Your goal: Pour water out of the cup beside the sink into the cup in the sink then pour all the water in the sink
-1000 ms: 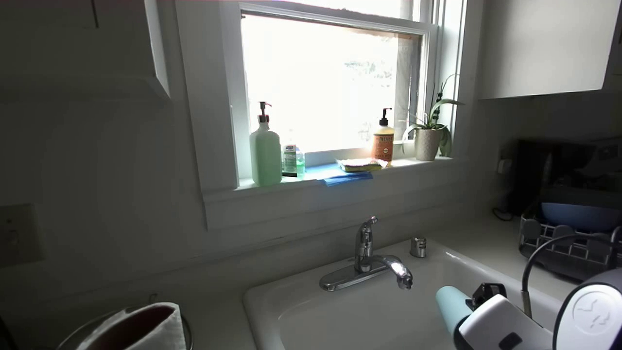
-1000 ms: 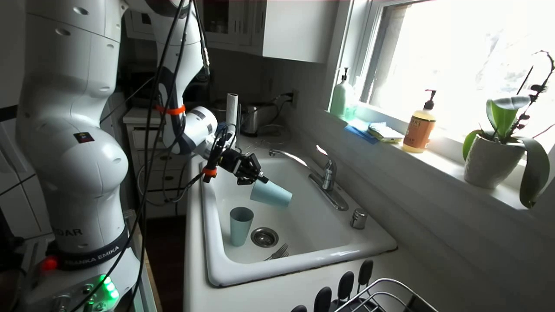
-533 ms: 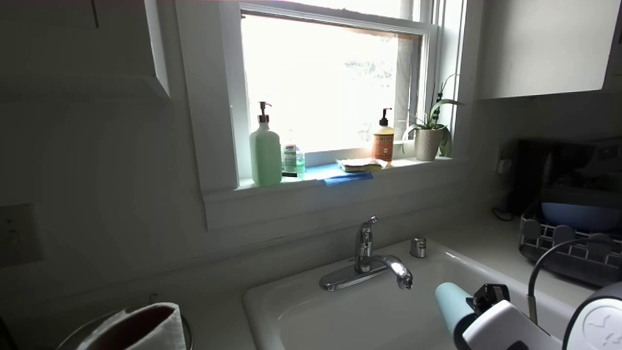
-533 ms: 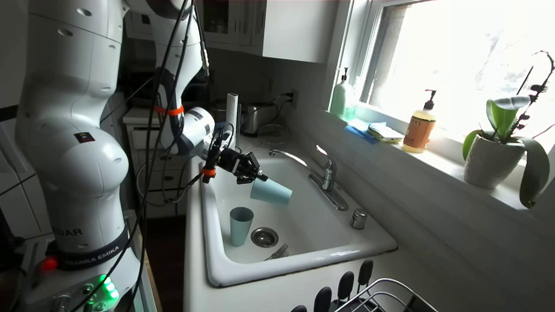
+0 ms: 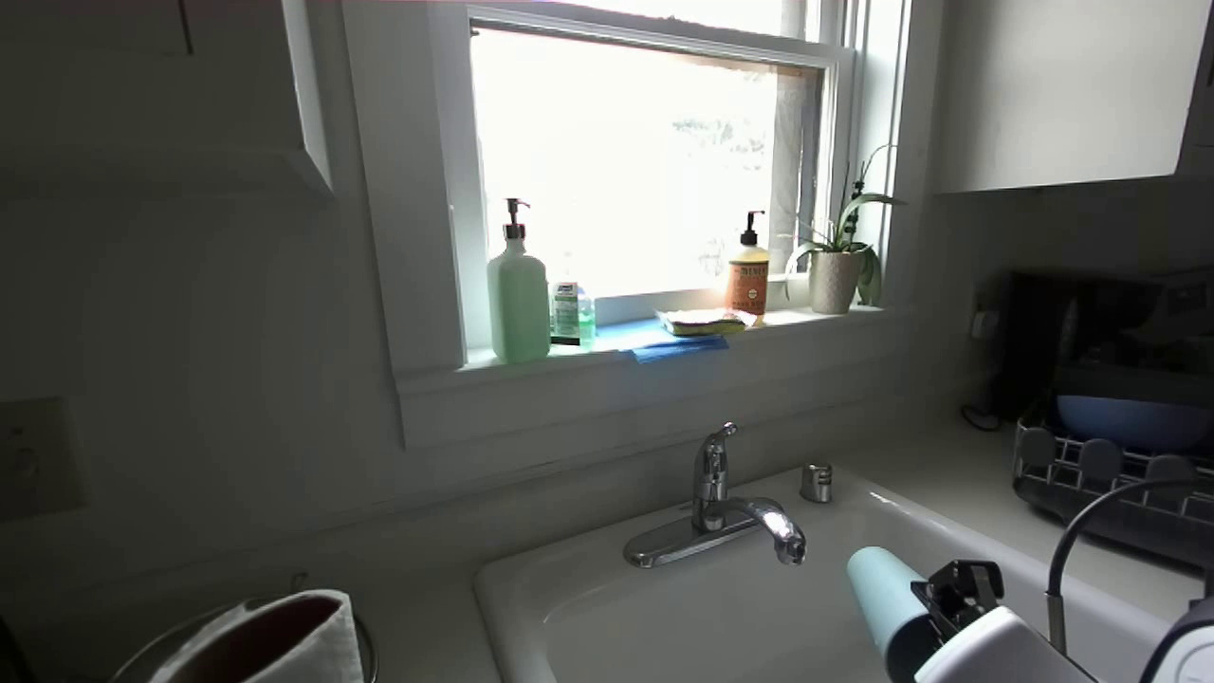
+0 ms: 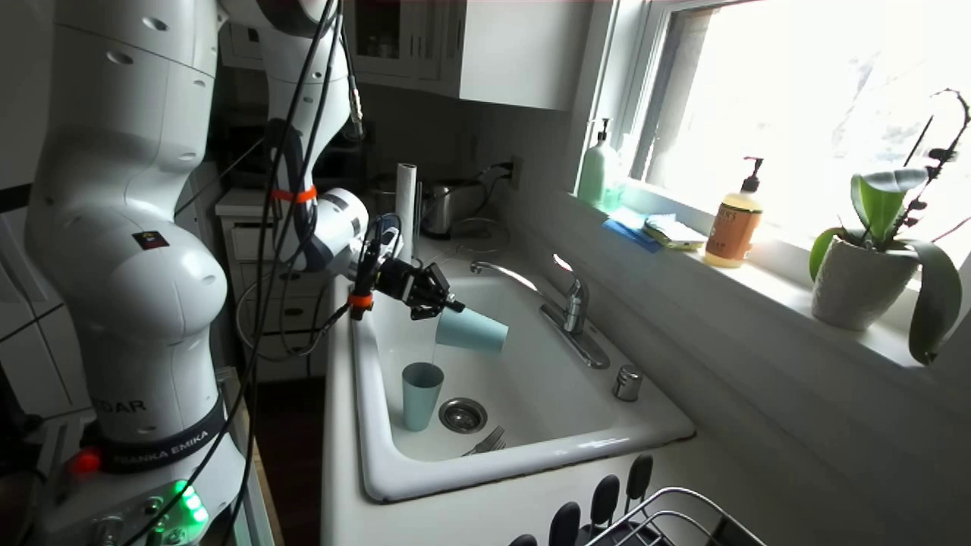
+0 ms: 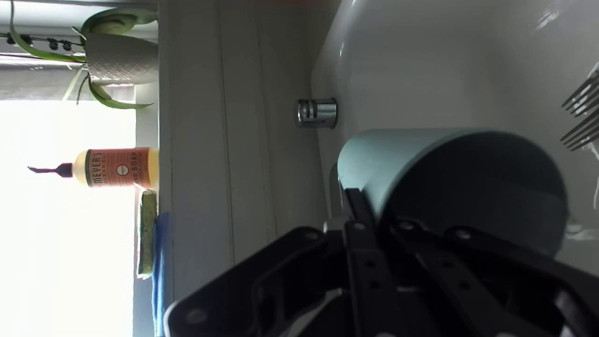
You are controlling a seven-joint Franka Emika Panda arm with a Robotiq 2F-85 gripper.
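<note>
Pale blue cup [image 6: 472,331] — aloft over the white sink [image 6: 523,464], tipped well over, mouth to the left and base to the right in an exterior view; the wrist view looks into its dark mouth.

Black gripper [image 6: 454,305]: jaws clenched on that cup's wall at the rim, one finger [image 7: 356,206] outside, the other inside the mouth.

Standing cup [image 6: 421,400], like colour: upright on the floor of the sink, to the left of the drain [image 6: 463,415], just below the tipped mouth and apart from it; contents are too dark to read.

Water [image 6: 434,354]: a faint thin thread — from the tipped lip down towards the standing cup; its lower end is too faint to follow.

Forks [image 6: 489,440], partly seen: sink floor, on the near side of the drain.

Faucet [image 5: 708,512], chrome: far rim of the sink in an exterior view, spout out over the sink. Chrome cylinder [image 5: 816,482]: same rim, to the right.

Windowsill [image 5: 792,321], left to right in an exterior view: green pump bottle [image 5: 519,308]; small clear-green bottle [image 5: 567,315]; blue cloth [image 5: 678,349]; sponge [image 5: 707,324]; soap bottle [image 5: 747,285], orange label, black pump; potted plant [image 5: 835,280], pale pot, long green leaves.

Dish rack [image 5: 1091,512]: on the counter [image 5: 934,474] to the right of the sink, a blue bowl [image 5: 1129,424] in it.

Robot arm [image 6: 125,318], white, cabled, with orange straps [image 6: 294,195]: at the left in an exterior view, extended over the far end of the sink.
</note>
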